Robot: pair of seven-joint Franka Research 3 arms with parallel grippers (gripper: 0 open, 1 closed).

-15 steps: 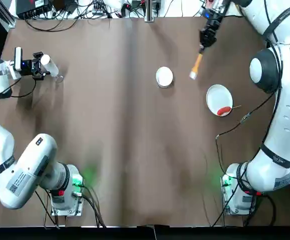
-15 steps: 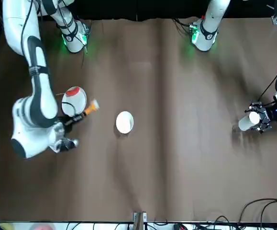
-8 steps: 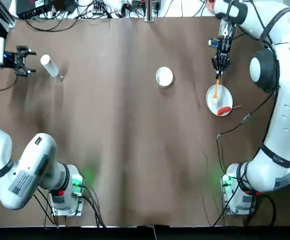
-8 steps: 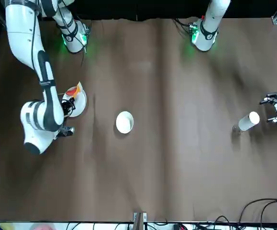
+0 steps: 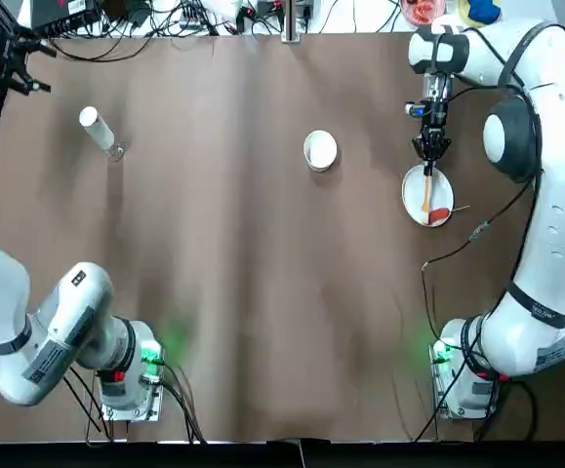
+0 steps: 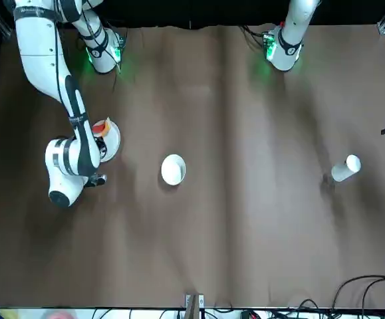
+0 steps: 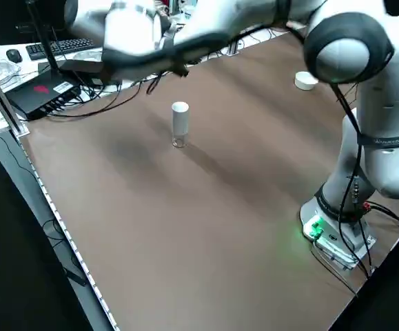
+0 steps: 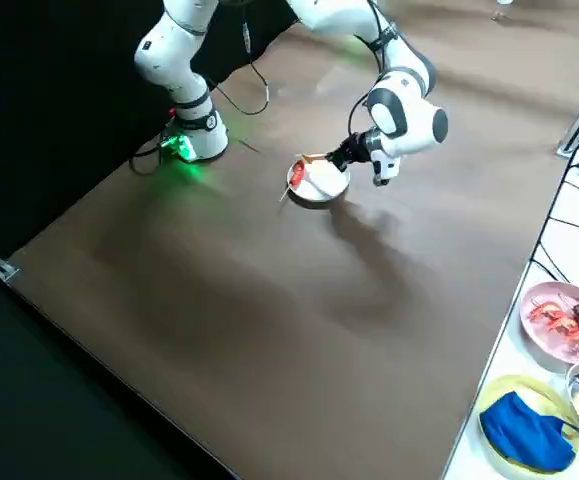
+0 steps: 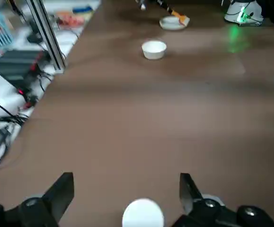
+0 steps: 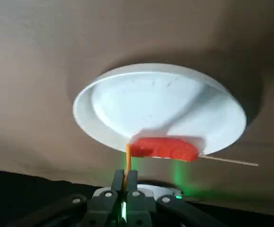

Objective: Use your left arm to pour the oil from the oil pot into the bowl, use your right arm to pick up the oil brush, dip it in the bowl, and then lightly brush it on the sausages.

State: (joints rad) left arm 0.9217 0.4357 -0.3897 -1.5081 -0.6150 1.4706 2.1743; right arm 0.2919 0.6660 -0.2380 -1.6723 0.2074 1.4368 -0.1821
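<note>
The right gripper (image 5: 429, 148) is closed on the handle of the brush (image 5: 425, 190), its fingers pressed tight against the thin orange stem, as the right wrist view confirms. It hangs at the far rim of the plate (image 5: 411, 200), with the brush angled down over the plate toward the sausage (image 5: 438, 214). The brush tip appears to be at or just beside the red sausage; actual contact cannot be confirmed from these views.

The left gripper (image 9: 126, 198) is spread wide and holds nothing. It sits at the far left corner of the table, well apart from the bottle (image 5: 97, 129), which stands on the cloth on the left side with its white cap on. The bowl (image 5: 320, 150) stands alone near the table's middle, between bottle and plate. Whether it holds oil cannot be told.

Assessment: the step in hand is the last one, brushing the sausage. The bottle set down and the left arm clear of it are consistent with the pouring being done.

Next move, as judged: light strokes along the length of the sausage, with low downward pressure. The sausage lies loose near the plate's near edge, its thin stick (image 5: 459, 208) overhanging the rim, so a firm push could roll it or tip it off the plate.
</note>
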